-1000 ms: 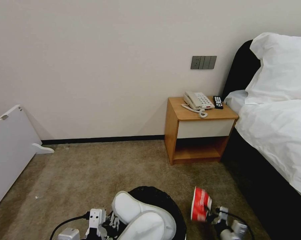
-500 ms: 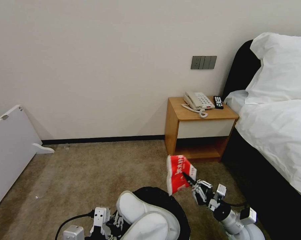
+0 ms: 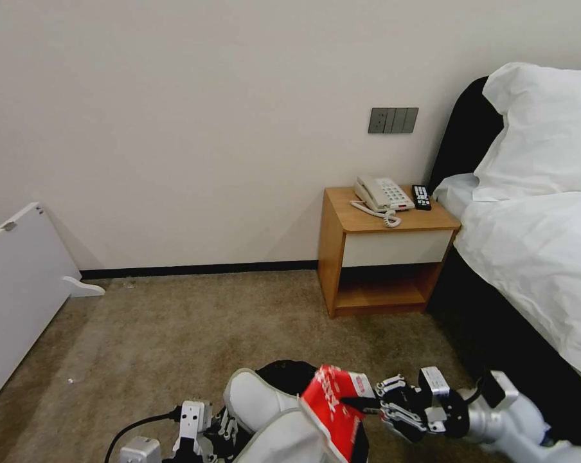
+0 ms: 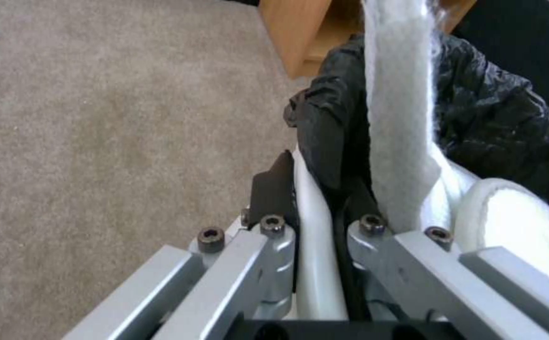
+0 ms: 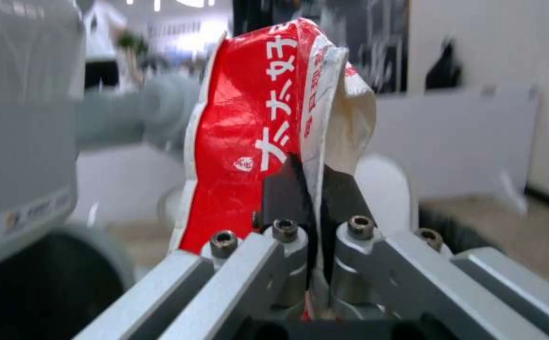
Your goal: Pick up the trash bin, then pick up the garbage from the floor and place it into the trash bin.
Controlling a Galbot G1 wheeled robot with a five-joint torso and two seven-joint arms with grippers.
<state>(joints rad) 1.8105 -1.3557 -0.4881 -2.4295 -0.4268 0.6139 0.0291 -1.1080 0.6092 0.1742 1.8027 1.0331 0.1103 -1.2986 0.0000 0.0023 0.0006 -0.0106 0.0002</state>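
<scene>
Right gripper (image 3: 361, 404) pinches the red snack packet (image 3: 332, 411) tilted over the trash bin (image 3: 284, 373), while the left gripper (image 4: 315, 189) clamps the bin's rim beside white slippers (image 3: 255, 402).

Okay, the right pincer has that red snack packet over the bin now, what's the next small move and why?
Probably lower it slightly, then open the right pincer. Its fingers pinch the red snack packet, which hangs over the trash bin, where white slippers already crowd the opening. The left pincer grips the bin's rim, so a short drop should land inside.
</scene>
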